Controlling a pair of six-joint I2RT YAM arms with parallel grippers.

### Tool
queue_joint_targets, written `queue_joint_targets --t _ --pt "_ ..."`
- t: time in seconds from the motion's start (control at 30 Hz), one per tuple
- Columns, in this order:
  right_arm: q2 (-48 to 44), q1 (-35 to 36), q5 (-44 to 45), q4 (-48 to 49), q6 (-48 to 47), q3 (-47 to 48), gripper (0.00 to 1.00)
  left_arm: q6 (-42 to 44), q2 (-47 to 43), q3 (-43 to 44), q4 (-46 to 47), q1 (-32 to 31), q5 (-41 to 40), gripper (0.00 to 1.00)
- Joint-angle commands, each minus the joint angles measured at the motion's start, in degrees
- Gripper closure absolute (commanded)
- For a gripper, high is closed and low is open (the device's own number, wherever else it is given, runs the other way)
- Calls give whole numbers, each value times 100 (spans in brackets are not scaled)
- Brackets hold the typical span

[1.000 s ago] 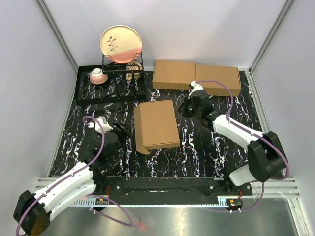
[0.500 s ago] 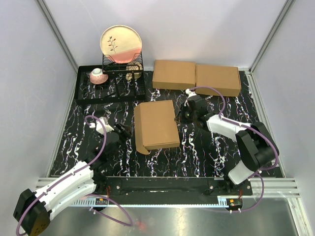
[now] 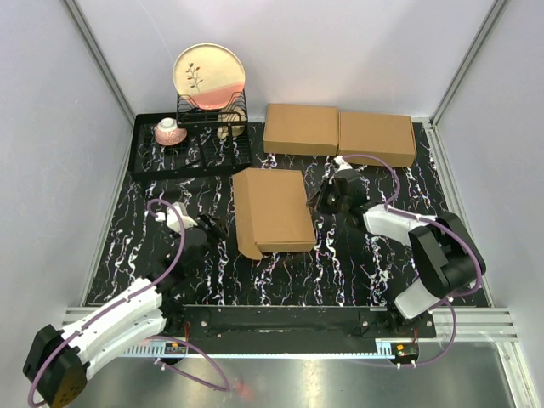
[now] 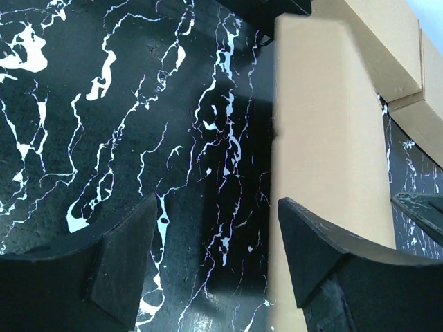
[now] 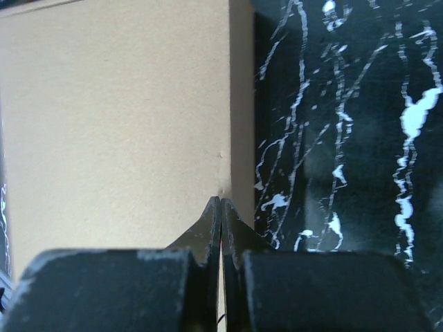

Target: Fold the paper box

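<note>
Where the black tabletop with white marble veining (image 3: 357, 263) fills the middle of the overhead view, the plain brown corrugated-cardboard paper box (image 3: 272, 211) sits closed at the centre, its left edge tipping up, turned slightly off square. Its top is matte and unprinted, with a faint dimple near one edge in the right wrist view, and a small rounded tab pokes out at its lower left corner.

The right gripper (image 3: 316, 202) has its black jaws pressed together, the tips (image 5: 219, 205) at the box's right edge; whether they touch the cardboard is hard to tell. The left gripper (image 3: 214, 226) stands with jaws wide apart and nothing between them, just left of the box. Its wrist view shows the rough black fingers (image 4: 124, 266) over marble, with the box's long side cut off at the bottom.

Upper right lie two flat brown cardboard boxes (image 3: 301, 129), edges touching. Upper left, a black wire dish rack (image 3: 212, 115) on a black tray (image 3: 144, 166) holds a round cream plate (image 3: 209, 75) with a painted sprig and pink band. A pink cup (image 3: 168, 130) stands beside the rack.
</note>
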Motion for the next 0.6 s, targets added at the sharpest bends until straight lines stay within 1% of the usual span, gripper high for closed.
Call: queue_joint_targets --t 0.0,0.23,0.43,0.57 --pt "530 -259 445 -582 174 -355 100 -83 114 104 270 23 52 26" --pt "952 -295 348 -793 297 -241 100 -110 245 104 270 23 96 27" --pt "610 -312 515 -819 377 -268 100 -119 324 69 507 23 139 27" --pt "504 -312 542 -881 324 -206 100 -136 587 86 709 23 245 27"
